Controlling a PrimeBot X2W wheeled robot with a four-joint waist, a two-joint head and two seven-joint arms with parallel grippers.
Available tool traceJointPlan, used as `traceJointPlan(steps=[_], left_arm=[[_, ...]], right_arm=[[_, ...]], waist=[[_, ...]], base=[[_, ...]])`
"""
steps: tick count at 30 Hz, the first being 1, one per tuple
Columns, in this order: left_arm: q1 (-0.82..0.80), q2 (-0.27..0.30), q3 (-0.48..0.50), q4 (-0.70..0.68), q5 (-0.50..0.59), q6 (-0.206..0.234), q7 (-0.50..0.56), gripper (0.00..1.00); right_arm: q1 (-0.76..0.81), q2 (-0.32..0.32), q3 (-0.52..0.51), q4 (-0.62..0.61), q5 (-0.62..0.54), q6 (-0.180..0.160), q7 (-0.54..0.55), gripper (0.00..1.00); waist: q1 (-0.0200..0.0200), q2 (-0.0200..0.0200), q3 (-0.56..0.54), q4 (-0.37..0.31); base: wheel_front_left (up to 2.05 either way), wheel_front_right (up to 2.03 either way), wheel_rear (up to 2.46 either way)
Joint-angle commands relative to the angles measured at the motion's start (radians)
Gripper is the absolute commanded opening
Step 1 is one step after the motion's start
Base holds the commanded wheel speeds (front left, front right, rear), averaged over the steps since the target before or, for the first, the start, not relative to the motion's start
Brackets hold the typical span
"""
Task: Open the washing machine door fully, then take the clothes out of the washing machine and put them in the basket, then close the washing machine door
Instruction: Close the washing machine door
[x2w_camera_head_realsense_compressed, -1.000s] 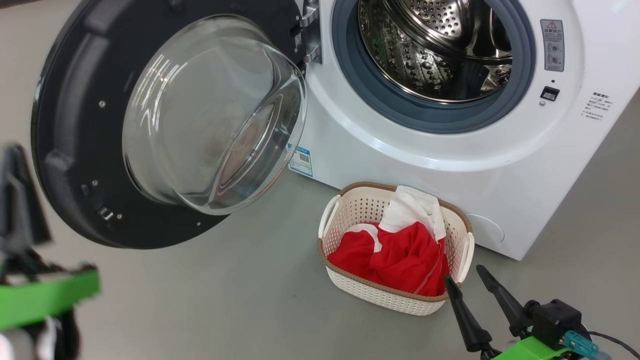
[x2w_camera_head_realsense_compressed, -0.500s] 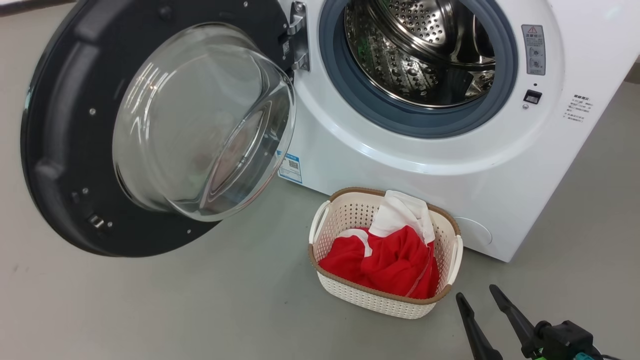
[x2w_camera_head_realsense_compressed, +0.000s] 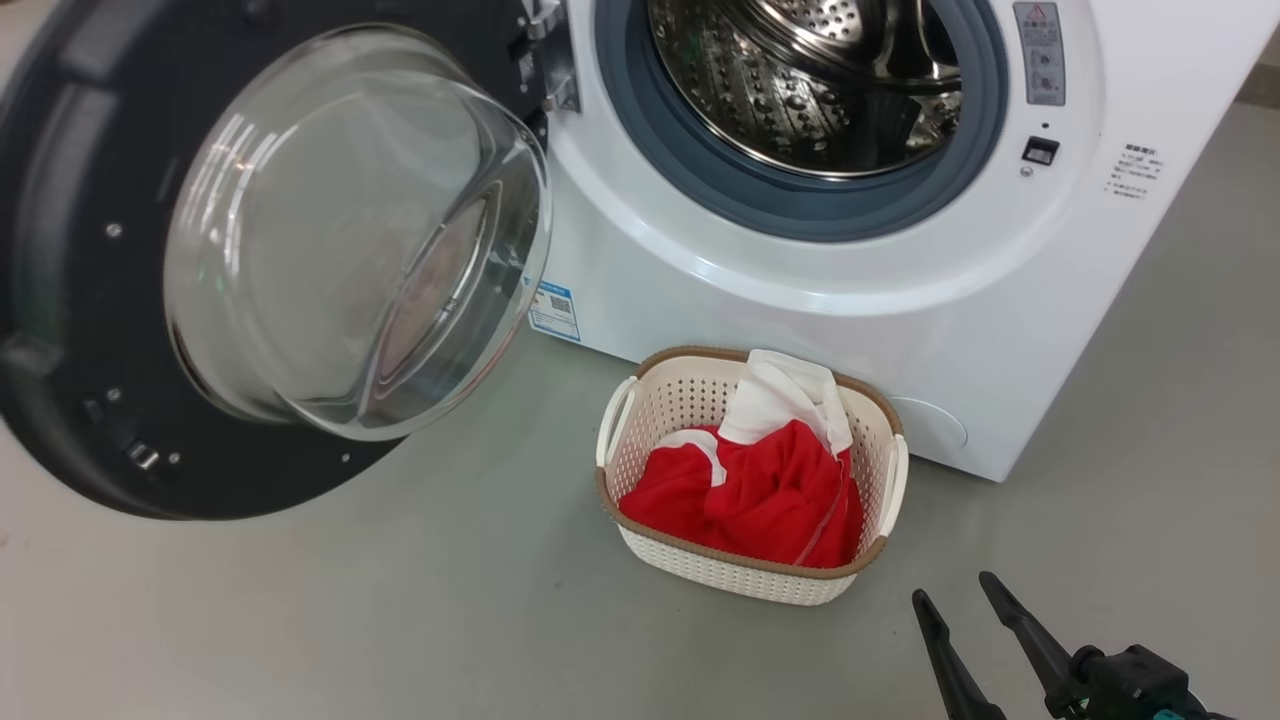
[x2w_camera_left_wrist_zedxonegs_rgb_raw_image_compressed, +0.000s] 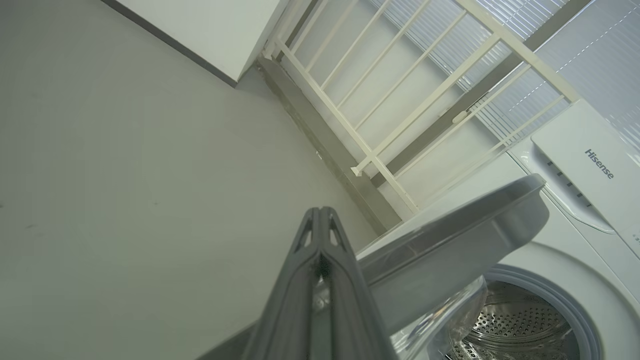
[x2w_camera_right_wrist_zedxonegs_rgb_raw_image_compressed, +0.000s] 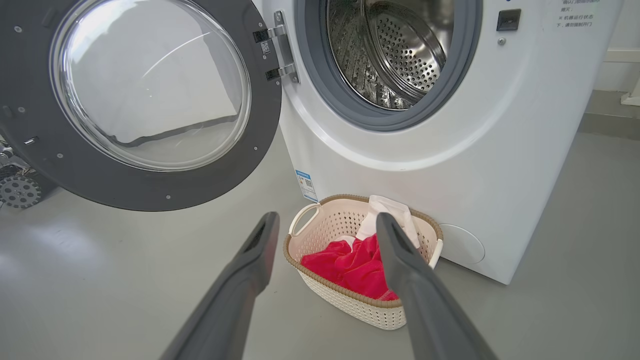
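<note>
1. Clothes (x2w_camera_head_realsense_compressed: 745, 495): soft, crumpled red fabric w/ a white part standing up at the back, piled in the basket (x2w_camera_head_realsense_compressed: 735, 578). The basket is cream plastic w/ holes all over, a brown woven-look rim and loop handles on both sides.
2. You'll find the basket on the smooth grey floor (x2w_camera_head_realsense_compressed: 400, 620), just in front of the washer (x2w_camera_head_realsense_compressed: 800, 300).
3. The washer has a glossy white front. Its drum (x2w_camera_head_realsense_compressed: 790, 80) is shiny steel w/ holes, ringed by a grey rubber seal (x2w_camera_head_realsense_compressed: 830, 215).
4. The door (x2w_camera_head_realsense_compressed: 60, 250) is swung wide: a broad black round rim w/ a bulging clear glass bowl (x2w_camera_head_realsense_compressed: 350, 230).
5. Right claw (x2w_camera_head_realsense_compressed: 953, 588): long dark tapered prongs spread wide, nothing btwn them, clear of the basket. Its wrist view looks btwn them at the basket.
6. Left claw (x2w_camera_left_wrist_zedxonegs_rgb_raw_image_compressed: 320, 212): prongs pressed together, holding nothing. The door's edge runs just beside them; can't tell if they touch.
7. Left wrist view gives you a white railing (x2w_camera_left_wrist_zedxonegs_rgb_raw_image_compressed: 390, 125) and the washer's top panel. Right wrist view gives you a small toothed wheel (x2w_camera_right_wrist_zedxonegs_rgb_raw_image_compressed: 20, 190) by the door.
8. Head view cuts off the door's left edge, the drum's top and the right claw's base. The blue sticker (x2w_camera_head_realsense_compressed: 553, 312) is too small to read.
</note>
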Motion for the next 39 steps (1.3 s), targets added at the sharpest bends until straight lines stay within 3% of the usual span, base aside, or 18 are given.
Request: traceJointPlan(steps=[1, 7, 16, 26, 39], left_arm=[[-0.026, 0.074, 0.012, -0.012, -0.022, -0.006, 0.033, 0.0], [-0.005, 0.086, -0.009, 0.012, -0.09, -0.006, 0.135, 0.0], [0.058, 0.09, -0.088, -0.084, -0.177, -0.006, 0.257, 0.0], [0.191, 0.105, -0.185, -0.363, -0.358, -0.006, 0.398, 0.0], [0.304, 0.132, -0.313, -0.653, -0.482, -0.006, 0.406, 0.0]], right_arm=[[-0.035, -0.016, 0.026, -0.026, -0.006, 0.0, -0.006, 1.0], [-0.042, -0.021, 0.026, -0.029, -0.004, 0.0, -0.006, 1.0], [-0.047, -0.019, 0.018, -0.023, -0.003, 0.0, -0.006, 1.0], [-0.049, 0.001, 0.01, -0.02, -0.004, 0.0, -0.006, 1.0], [-0.051, 0.011, -0.001, -0.021, -0.007, 0.0, -0.006, 1.0]], waist=[[0.0, -0.0001, 0.015, -0.013], [0.0, -0.0001, 0.029, -0.025], [0.0, -0.0001, 0.022, -0.028], [0.0, -0.0001, 0.002, -0.04], [0.0, -0.0001, -0.008, -0.072]], base=[[0.0, 0.0, 0.0], [0.0, 0.0, 0.0], [0.0, 0.0, 0.0], [0.0, 0.0, 0.0], [0.0, 0.0, 0.0]])
